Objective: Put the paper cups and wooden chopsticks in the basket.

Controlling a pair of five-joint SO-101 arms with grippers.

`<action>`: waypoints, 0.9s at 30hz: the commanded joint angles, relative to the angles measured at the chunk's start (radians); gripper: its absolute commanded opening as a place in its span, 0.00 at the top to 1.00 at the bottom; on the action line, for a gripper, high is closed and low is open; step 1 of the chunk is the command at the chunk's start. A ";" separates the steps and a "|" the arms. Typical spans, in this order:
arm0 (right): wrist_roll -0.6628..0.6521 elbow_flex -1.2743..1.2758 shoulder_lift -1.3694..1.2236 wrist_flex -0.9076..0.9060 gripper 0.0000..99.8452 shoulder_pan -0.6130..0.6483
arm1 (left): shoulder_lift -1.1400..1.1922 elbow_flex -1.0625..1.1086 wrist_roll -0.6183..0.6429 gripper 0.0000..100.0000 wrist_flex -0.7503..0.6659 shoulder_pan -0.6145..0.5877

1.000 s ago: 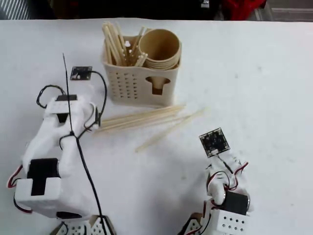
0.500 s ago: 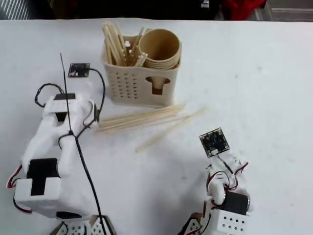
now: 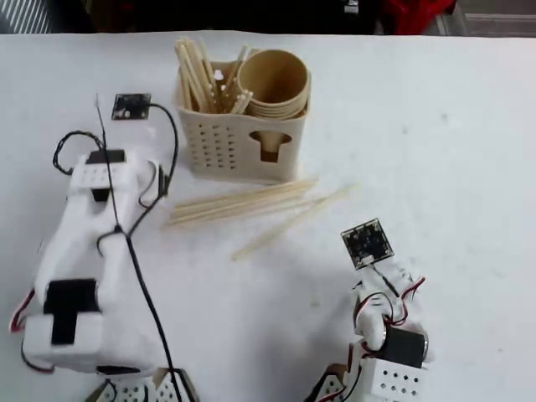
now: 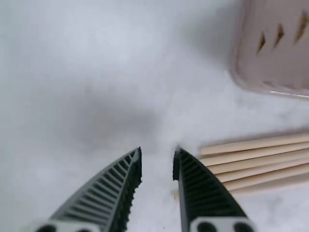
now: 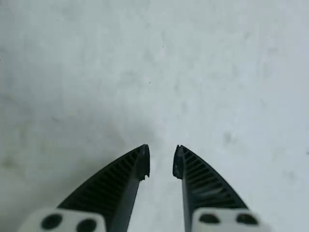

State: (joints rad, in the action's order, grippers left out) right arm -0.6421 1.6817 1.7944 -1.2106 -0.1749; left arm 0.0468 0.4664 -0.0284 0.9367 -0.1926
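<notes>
We see the beige plastic basket (image 3: 239,144), its wall pierced with rows of small slots, standing on the white table (image 3: 452,151). Nested tan paper cups (image 3: 275,82) fill one side of it, and a bundle of pale wooden chopsticks (image 3: 196,74) stands slanted in the other. The loose chopsticks (image 3: 243,203) — thin, straight, smooth — lie fanned on the table near the basket, on the arms' side. The left gripper (image 4: 157,163), its ribbed black fingers slightly apart and empty, hovers just beside their ends. The right gripper (image 5: 161,160) — likewise parted, nothing between — hangs over bare table.
</notes>
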 commanded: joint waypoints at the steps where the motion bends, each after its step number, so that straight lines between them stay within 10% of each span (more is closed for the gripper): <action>1: -0.009 0.008 0.005 0.007 0.90 -0.001 | -0.246 0.193 -0.011 0.88 -0.195 -0.008; 6: -0.009 0.008 0.005 0.007 0.90 -0.001 | -0.479 0.405 -0.029 0.88 -0.351 0.016; 14: -0.009 0.008 0.005 0.007 0.90 -0.005 | -0.222 0.290 -0.018 0.87 -0.400 0.148; 27: -0.009 0.008 0.005 0.007 0.90 -0.007 | 0.035 0.100 0.034 0.81 -0.215 0.166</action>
State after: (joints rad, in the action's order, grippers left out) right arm -0.6421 1.6817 1.7944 -1.2106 -0.1749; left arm 0.0775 0.5877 0.0008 0.6314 -0.0591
